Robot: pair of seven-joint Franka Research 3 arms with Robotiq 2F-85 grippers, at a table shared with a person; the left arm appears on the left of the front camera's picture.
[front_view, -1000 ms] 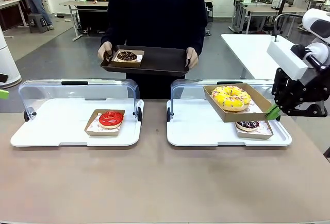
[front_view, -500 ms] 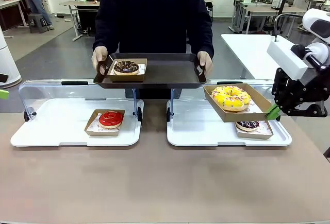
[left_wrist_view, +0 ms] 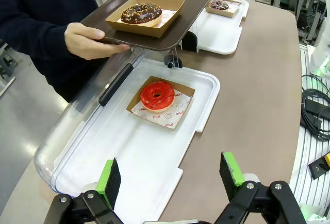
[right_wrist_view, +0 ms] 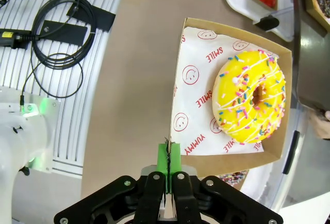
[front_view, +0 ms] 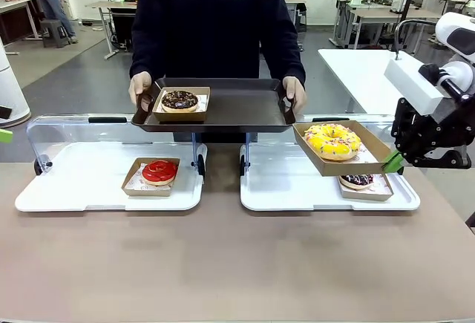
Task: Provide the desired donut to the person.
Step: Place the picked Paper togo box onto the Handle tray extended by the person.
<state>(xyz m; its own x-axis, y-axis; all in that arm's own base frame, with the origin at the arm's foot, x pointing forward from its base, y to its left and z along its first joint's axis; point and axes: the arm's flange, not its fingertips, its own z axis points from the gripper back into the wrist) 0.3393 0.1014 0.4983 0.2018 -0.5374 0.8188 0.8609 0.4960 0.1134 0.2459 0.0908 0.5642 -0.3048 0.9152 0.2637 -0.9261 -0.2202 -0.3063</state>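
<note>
My right gripper point(front_view: 393, 162) pinches the rim of the cardboard tray point(front_view: 371, 161) carrying the yellow sprinkled donut point(front_view: 332, 141), lifted just right of the person's brown tray point(front_view: 245, 108), so delivery is underway and next I probably carry it onto that tray's bare half.

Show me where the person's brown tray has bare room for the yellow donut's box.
The brown tray is bare from the chocolate donut box across to the person's hand on its far end. Its other end is crowded by that box. The right gripper, shut on the yellow donut's box, holds it just beside the bare end.
</note>
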